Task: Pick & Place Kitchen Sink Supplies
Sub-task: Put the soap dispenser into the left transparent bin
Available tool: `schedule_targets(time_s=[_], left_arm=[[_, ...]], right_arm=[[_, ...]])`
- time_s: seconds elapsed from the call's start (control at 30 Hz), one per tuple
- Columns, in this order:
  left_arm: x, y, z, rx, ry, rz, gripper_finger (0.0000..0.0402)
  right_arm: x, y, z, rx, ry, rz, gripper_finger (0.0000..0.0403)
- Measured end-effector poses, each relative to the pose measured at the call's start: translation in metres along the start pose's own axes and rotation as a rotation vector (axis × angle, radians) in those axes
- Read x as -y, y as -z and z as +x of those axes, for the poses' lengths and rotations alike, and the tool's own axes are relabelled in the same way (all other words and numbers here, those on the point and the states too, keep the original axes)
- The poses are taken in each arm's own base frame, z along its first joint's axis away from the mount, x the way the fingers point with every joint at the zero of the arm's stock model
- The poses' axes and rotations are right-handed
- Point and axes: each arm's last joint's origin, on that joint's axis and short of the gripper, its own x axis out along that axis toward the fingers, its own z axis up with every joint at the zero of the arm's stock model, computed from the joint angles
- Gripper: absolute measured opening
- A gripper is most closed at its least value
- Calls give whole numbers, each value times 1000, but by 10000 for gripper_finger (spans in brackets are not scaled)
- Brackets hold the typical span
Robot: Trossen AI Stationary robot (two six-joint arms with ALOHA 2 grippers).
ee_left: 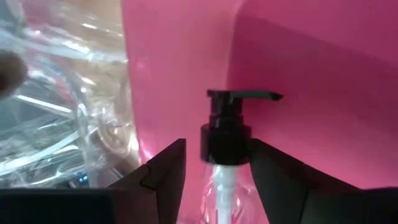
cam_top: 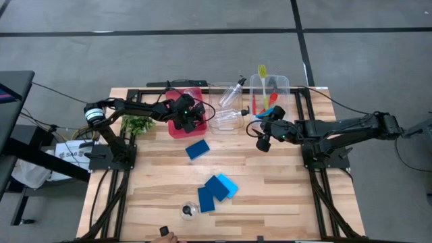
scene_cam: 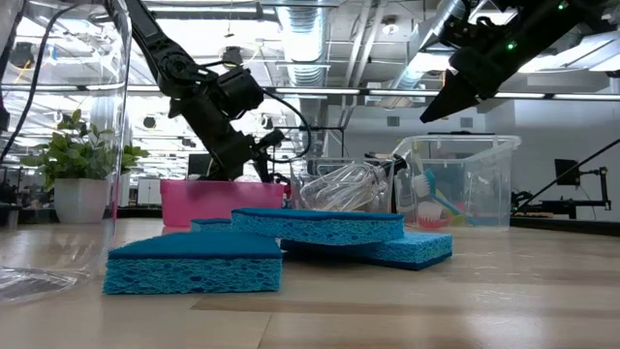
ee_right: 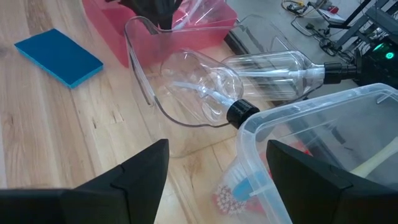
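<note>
A clear bottle with a black pump cap [ee_left: 227, 134] lies on its side in the red tray [cam_top: 174, 131], between the fingers of my left gripper [ee_left: 217, 146], which reaches down into the tray [ee_left: 311, 62] at the table's far left [cam_top: 187, 120]. My right gripper [cam_top: 262, 143] hovers open above the wood, near the clear bins, with nothing between its fingers [ee_right: 217, 149]. Several blue sponges [cam_top: 197, 149] [cam_top: 217, 190] lie flat on the table. Another clear bottle [cam_top: 187, 210] sits near the front edge. My left gripper comes slanting down from above, with one finger [ee_left: 165, 171] on each side of the bottle's neck just below the pump cap [ee_left: 225, 155]. I cannot tell whether the fingers touch it. The bottle lies on its side inside the tray.
A clear bin [cam_top: 214, 125] beside the tray holds two lying bottles [ee_right: 273, 68]. A second clear bin [cam_top: 287, 82] holds yellow-green [cam_top: 262, 73], red and blue brushes. A leafy plant [cam_top: 137, 123] stands left of the tray. Bare wood lies between the sponges and the right arm's base.
</note>
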Motion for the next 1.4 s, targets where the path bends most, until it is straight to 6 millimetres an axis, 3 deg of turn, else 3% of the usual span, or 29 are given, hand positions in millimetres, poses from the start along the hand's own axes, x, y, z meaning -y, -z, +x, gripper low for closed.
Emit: schedule_targets(time_s=[0.47, 0.73, 1.4], left_arm=[[8, 3, 15, -50, 48, -2, 171], [8, 5, 13, -114, 63, 76, 130], [-20, -2, -31, -191, -86, 65, 136]], right_arm=[[0, 0, 0, 1, 0, -2, 265], [0, 0, 0, 1, 0, -2, 265], [0, 0, 0, -1, -2, -4, 265]])
